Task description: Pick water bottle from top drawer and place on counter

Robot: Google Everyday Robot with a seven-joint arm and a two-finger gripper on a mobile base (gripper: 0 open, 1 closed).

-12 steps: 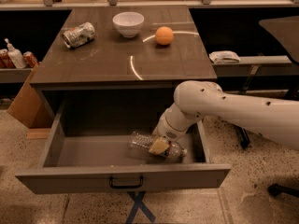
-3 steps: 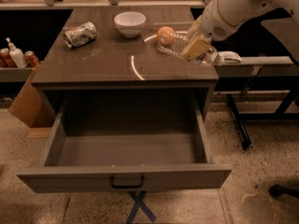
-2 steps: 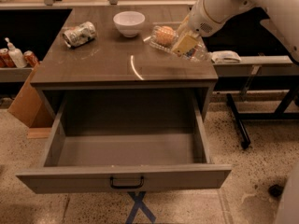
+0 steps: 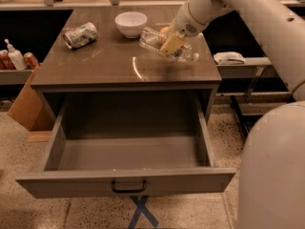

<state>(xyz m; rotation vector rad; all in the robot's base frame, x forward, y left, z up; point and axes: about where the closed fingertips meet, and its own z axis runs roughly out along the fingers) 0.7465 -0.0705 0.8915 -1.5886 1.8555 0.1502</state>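
Partly behind the gripper (image 4: 172,45) over the counter (image 4: 95,66): water bottle (image 4: 150,38), tilted.

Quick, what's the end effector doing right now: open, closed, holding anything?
End effector: opening, releasing the water bottle, tilted over the right rear of the counter.

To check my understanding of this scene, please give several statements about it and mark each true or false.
1. The top drawer is open and empty. True.
2. The gripper is inside the drawer. False: it is above the counter, opening to release the water bottle.
3. The water bottle is upright. False: it is tilted, nearly on its side.
4. A white bowl stands on the counter. True.
5. The crushed can lies in the drawer. False: it lies on the counter.
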